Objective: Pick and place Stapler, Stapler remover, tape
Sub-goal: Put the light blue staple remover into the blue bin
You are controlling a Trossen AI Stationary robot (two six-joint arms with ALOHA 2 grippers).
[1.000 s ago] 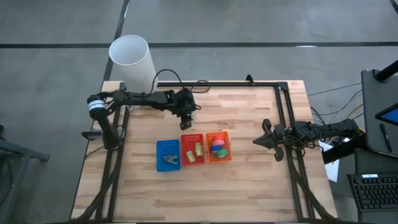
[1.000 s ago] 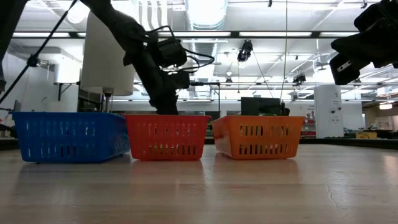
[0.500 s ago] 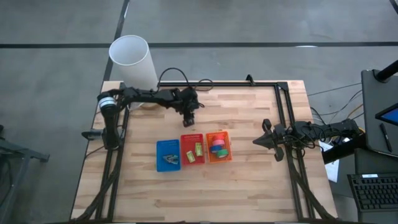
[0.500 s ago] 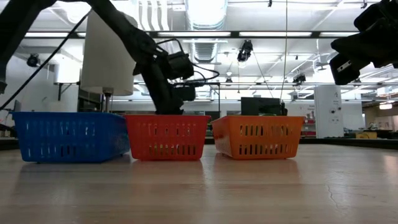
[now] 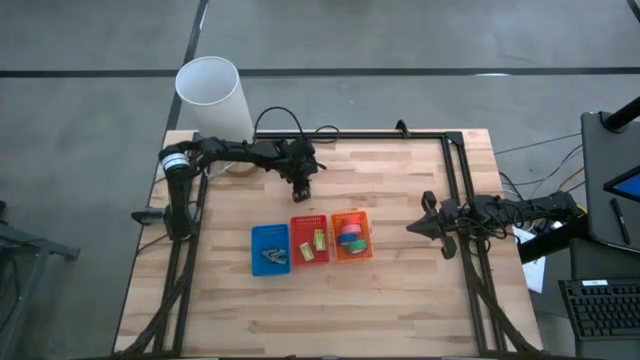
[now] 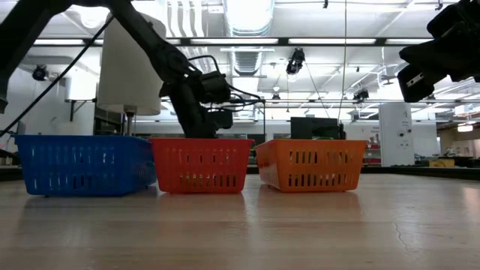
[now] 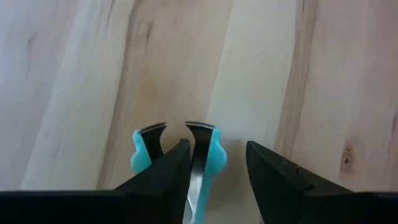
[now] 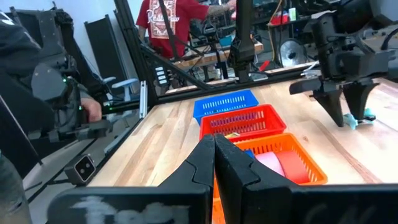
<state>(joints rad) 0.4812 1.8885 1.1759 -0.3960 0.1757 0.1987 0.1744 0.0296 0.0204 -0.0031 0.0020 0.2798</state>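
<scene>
A teal staple remover [image 7: 211,152] with metal jaws lies flat on the bare wood, on the far side of the baskets. My left gripper [image 7: 217,144] is open and points down over it [image 5: 302,187]. One finger [image 7: 163,173] covers the remover's middle and the other finger [image 7: 273,177] stands beside it. The right wrist view shows the left gripper's fingers around the remover [image 8: 362,117]. Green, blue and pink tape rolls [image 5: 350,236] lie in the orange basket [image 5: 365,250]. My right gripper [image 8: 215,142] is shut and waits by the table's right rail [image 5: 412,228]. My left gripper comes at the staple remover from above, fingers pointing down and apart, and the remover lies flat on the table. One finger hides its middle, so I cannot tell whether the gripper touches it.
Three baskets stand in a row: blue [image 5: 256,262] with dark pieces, red [image 5: 296,255] with yellow-green blocks, then orange. A tall white cylinder [image 5: 212,98] stands at the far left corner. Black frame rails [image 5: 455,180] run along the far and right sides. People [image 8: 177,25] are beyond the table.
My left gripper has moved a little toward the table's far edge, away from the red basket, and has come down toward the table. My right arm has kept still.
</scene>
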